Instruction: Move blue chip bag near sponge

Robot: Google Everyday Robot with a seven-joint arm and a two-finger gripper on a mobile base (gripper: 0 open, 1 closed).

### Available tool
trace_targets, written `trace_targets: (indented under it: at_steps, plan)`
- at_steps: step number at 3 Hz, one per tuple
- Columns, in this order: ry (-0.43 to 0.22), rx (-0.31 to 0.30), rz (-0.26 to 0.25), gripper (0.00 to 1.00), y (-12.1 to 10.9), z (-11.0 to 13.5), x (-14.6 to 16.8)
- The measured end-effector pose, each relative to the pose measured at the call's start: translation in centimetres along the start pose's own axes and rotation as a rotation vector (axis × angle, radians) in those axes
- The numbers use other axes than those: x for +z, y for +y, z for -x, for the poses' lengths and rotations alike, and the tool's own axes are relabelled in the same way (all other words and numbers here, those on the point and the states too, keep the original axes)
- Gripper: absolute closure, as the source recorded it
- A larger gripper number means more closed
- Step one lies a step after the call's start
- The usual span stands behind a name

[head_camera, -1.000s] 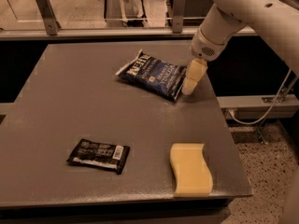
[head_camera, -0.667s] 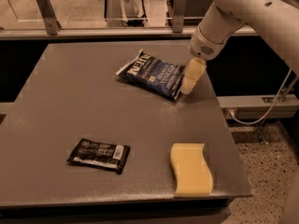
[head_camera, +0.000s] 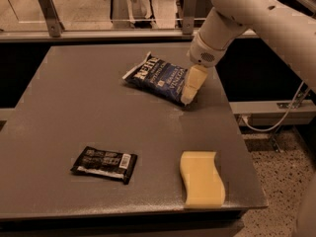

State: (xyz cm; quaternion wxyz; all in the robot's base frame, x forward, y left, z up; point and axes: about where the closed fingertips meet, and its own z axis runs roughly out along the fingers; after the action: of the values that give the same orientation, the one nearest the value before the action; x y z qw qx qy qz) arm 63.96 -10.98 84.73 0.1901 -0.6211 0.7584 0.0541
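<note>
The blue chip bag [head_camera: 159, 78], dark navy with white lettering, lies flat on the grey table [head_camera: 74, 107] at the back, right of centre. My gripper [head_camera: 190, 87] hangs from the white arm and points down at the bag's right end, touching or just over its edge. The pale yellow sponge [head_camera: 201, 177], a wavy-edged foam block, lies at the table's front right corner, well in front of the bag and apart from it.
A small flat black wrapper with a white label [head_camera: 104, 164] lies at the front, left of the sponge. The table's right edge [head_camera: 237, 127] runs close to the gripper and the sponge. A rail with posts [head_camera: 49, 9] stands behind the table.
My gripper has shifted slightly left, closer onto the bag's right end. The bag, the sponge and the black wrapper have not visibly moved.
</note>
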Motion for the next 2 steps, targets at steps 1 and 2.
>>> trace_targets:
  at_steps: [1,2]
  plan:
    - [0.0,-0.002,0.004,0.17,0.07,0.07,0.24]
    - [0.001,-0.002,0.007,0.41,0.11,0.09,0.45]
